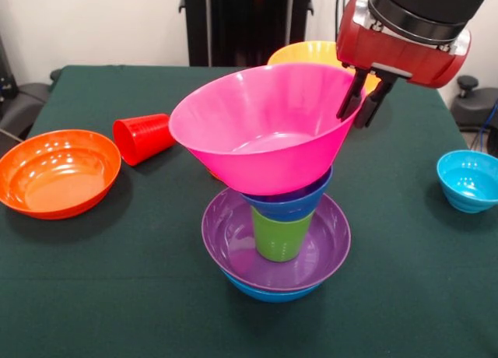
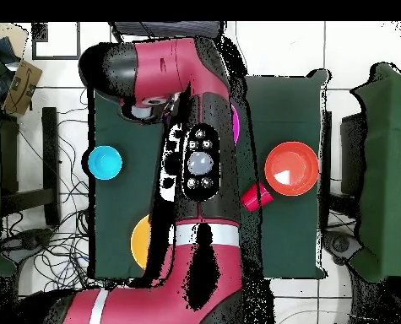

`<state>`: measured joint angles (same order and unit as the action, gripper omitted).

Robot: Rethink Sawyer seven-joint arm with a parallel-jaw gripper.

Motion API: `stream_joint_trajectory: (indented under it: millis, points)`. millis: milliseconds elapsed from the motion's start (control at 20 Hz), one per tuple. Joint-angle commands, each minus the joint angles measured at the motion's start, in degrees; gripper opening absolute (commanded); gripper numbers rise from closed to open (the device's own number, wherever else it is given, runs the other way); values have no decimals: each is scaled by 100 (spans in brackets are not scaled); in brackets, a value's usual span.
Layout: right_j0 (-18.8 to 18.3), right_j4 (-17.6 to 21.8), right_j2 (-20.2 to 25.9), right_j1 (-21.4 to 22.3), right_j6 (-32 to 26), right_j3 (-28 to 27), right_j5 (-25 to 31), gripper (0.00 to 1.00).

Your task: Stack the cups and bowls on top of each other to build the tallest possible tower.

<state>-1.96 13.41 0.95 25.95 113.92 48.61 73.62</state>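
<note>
The hand (image 1: 364, 101) grips the rim of the pink bowl (image 1: 261, 128), its fingers closed on it. This bowl tops the tower (image 1: 276, 218) and sits tilted. The red cup (image 1: 143, 138) lies just beside the tower, the orange bowl (image 1: 58, 173) beyond it.

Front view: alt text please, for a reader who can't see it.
A tilted pink bowl tops the tower of blue bowl, purple bowl, green cup and small dark blue bowl, with the robot's tool straddling the pink rim. An orange bowl, a red cup on its side and a cyan bowl sit apart on the green table.
</note>
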Motion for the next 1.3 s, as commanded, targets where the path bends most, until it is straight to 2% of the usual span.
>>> stream_joint_trajectory:
  millis: [50,350,550,1300]
  points:
    - [146,-32,207,-156,516,-209,283,0]
    - [186,13,86,-251,468,-286,400,0]
    - [169,-22,59,-297,460,-274,278,0]
    - [208,-278,20,-458,463,-482,740,0]
